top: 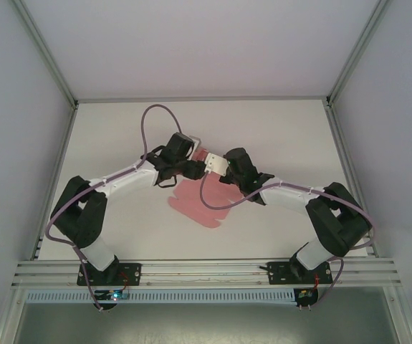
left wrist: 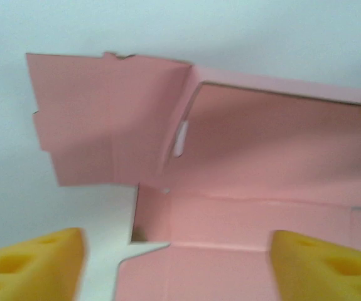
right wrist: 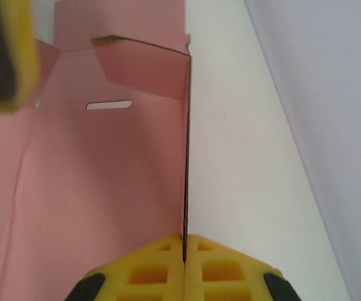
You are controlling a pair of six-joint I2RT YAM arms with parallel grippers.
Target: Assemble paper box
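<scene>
Right fingers (right wrist: 155, 269) clamp a raised wall of the paper box (right wrist: 98, 188); left fingers (left wrist: 36, 260) stand spread.

the top view looks steeply down from above the near edge, taking in the whole surface (top: 277, 136); both wrist views sit close, facing forward onto the same paper box (left wrist: 262, 163).

Left gripper (left wrist: 177, 266) spread wide; right gripper (right wrist: 184, 249) pinched on paper box (right wrist: 105, 188).
</scene>
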